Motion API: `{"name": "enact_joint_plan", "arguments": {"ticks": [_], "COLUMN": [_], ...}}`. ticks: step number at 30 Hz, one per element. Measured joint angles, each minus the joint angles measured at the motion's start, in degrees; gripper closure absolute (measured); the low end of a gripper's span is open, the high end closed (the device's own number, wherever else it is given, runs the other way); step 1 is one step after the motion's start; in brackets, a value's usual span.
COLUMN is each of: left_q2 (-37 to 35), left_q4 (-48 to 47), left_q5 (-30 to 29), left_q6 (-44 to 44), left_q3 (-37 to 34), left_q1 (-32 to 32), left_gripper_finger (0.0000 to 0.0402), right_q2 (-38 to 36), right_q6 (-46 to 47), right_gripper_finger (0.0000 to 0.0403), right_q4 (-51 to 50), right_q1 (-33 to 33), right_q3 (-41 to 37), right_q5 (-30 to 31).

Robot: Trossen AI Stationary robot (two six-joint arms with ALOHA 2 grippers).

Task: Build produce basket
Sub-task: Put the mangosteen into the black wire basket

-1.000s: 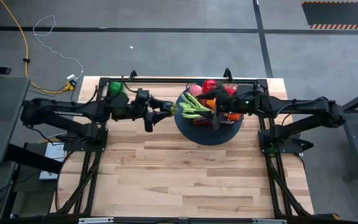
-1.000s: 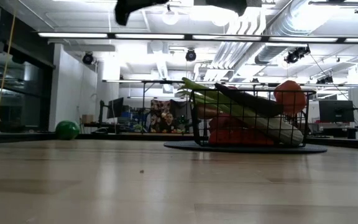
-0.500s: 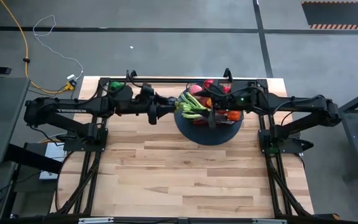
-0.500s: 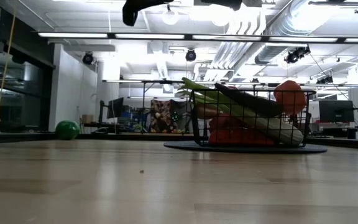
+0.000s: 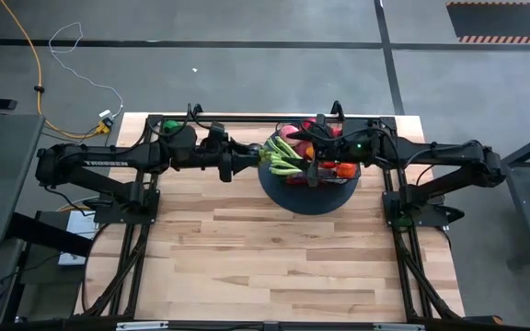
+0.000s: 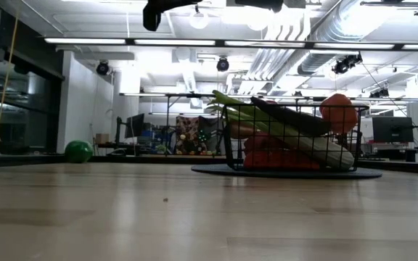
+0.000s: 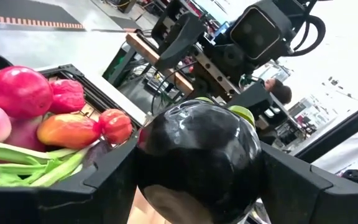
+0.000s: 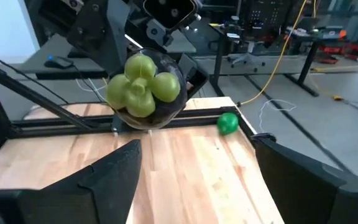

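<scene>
The black wire basket (image 6: 232, 138) stands on its dark round base (image 5: 306, 200) at the table's far middle. It holds produce: pale green celery (image 5: 282, 156), red round pieces (image 7: 18, 92) and an orange piece (image 6: 338, 112). My left gripper (image 5: 239, 163) hovers high, just left of the basket, shut on a dark eggplant (image 7: 194, 155). The eggplant's green calyx (image 8: 143, 87) faces my right gripper (image 8: 194, 146). That gripper hangs over the basket, open and empty. My left gripper pinches the eggplant's two rounded sides (image 7: 149, 163) between its two fingers (image 7: 107, 183). The fingers come level from the table's left and lie along the eggplant. It is lifted clear, high above the table, calyx end pointing away toward the basket.
A green ball (image 6: 79, 151) lies on the table near the far left corner, also seen past the eggplant in the right wrist view as the green ball (image 8: 227, 122). Bare wood (image 5: 274, 267) stretches from the basket to the near edge.
My left gripper has gone a little up and toward the basket and far edge, rolling about its own axis with the eggplant still in its hold. It has kept still for the last half second.
</scene>
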Motion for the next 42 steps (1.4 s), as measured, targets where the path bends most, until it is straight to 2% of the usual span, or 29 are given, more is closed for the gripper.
{"name": "enact_joint_plan", "arguments": {"ticks": [4,7,9,13,18,22,28,31,36,42], "left_q2": [0.0,0.0,0.0,0.0,0.0,0.0,0.7,1.8,5.8,9.7], "left_q4": [0.0,0.0,0.0,0.0,0.0,0.4,0.5,0.6,2.4,6.0], "left_q5": [0.1,0.1,-0.1,-0.1,-1.5,-1.3,4.3,5.8,9.0,9.9], "left_q6": [-1.0,-1.3,-2.5,-6.3,-13.0,-19.2,-26.5,-28.0,-30.6,-31.6], "left_q3": [0.0,0.0,0.0,0.0,0.0,0.0,0.0,-0.1,-0.1,-0.1], "left_q1": [0.0,0.0,0.0,0.3,0.7,1.8,3.1,3.3,3.2,2.8], "left_gripper_finger": [0.0135,0.0135,0.0135,0.0135,0.0135,0.0135,0.0135,0.0135,0.0135,0.0135], "right_q2": [0.0,0.2,0.2,0.2,0.2,0.2,0.1,0.2,2.7,6.7], "right_q6": [-2.5,-4.6,-6.7,-7.4,-2.4,-4.5,-5.5,-6.4,-14.4,-15.8], "right_gripper_finger": [0.0065,0.0021,0.0009,0.0022,0.0026,0.0027,0.0027,0.0027,0.0027,0.0027], "right_q4": [0.0,0.0,0.0,0.0,-0.1,-1.0,-0.8,0.0,0.8,3.2], "right_q1": [0.0,0.9,1.5,1.6,1.5,1.5,1.5,1.9,4.1,6.6], "right_q3": [0.0,0.0,0.0,0.0,0.0,0.0,0.0,0.0,-0.1,-0.1], "right_q5": [0.8,5.0,6.6,9.1,9.2,8.7,9.2,6.6,-0.3,0.1]}}
